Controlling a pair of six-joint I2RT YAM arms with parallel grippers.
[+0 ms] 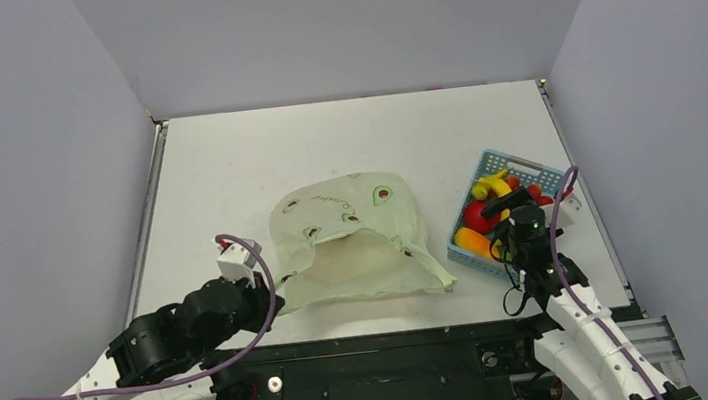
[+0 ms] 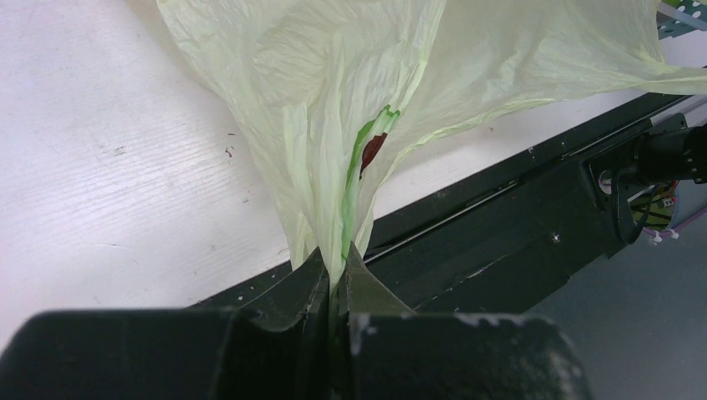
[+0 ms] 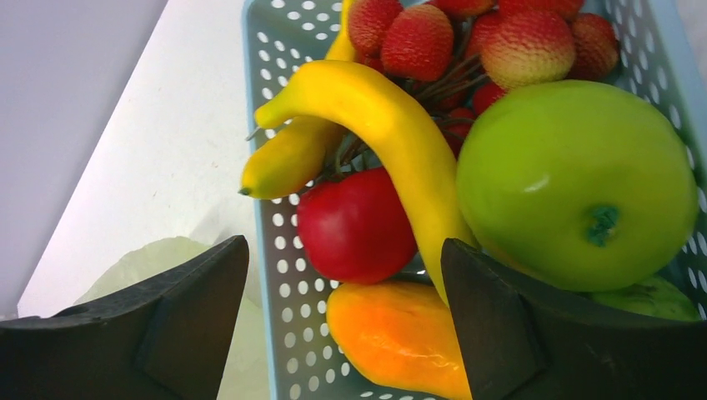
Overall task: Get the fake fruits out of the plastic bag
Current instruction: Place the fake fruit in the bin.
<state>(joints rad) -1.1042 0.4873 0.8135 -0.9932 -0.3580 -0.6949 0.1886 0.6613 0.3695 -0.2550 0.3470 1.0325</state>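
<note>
at the table's [image 1: 323, 143] near edge, around 7 o'clock, the left gripper [image 2: 335, 262] is clamping a gathered fold of the plastic bag [image 1: 355, 245], jaws pressed together on the film. the bag is lying mid-table with its mouth facing 6 o'clock; what is inside i cannot tell. toward 4 o'clock the right gripper [image 3: 343, 243] is hovering, jaws wide apart and empty, over the blue basket [image 1: 527, 165], where the fake fruits [image 1: 480, 214] are sitting: orange fruit [image 3: 392, 333], red fruit [image 3: 354, 225], banana [image 3: 392, 133], green apple [image 3: 575, 183]. the drop looks done, so the right arm should be lifting straight up, clearing the banana, while the left is holding the film taut.
</note>
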